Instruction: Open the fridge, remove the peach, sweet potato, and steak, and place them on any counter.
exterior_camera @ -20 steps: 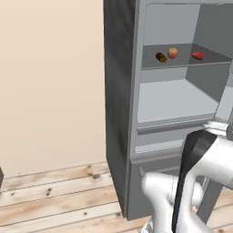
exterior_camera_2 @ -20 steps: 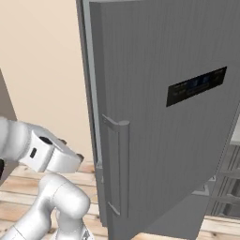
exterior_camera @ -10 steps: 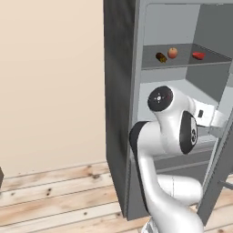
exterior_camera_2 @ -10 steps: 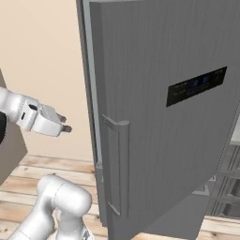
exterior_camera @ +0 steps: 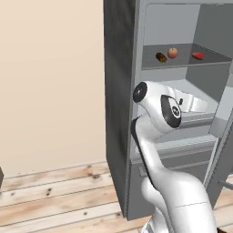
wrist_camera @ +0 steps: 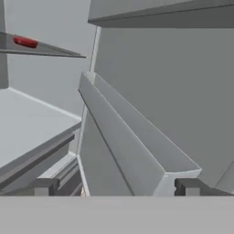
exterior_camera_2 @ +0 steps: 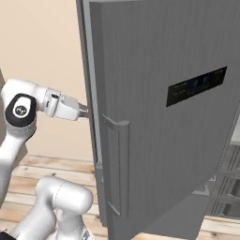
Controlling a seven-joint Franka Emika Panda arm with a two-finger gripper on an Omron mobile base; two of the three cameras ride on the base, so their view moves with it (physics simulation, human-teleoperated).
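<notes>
Arm bent at elbow, forearm reaching forward roughly level. Gripper (wrist_camera: 116,187) wide open, empty, finger tips (wrist_camera: 45,186) well apart, nothing between them.

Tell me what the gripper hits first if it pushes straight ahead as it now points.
Most likely the door bin on the inside of the open fridge door: it sits dead ahead of the open gripper. Depth is hard to judge. The steak lies well off that line.
</notes>
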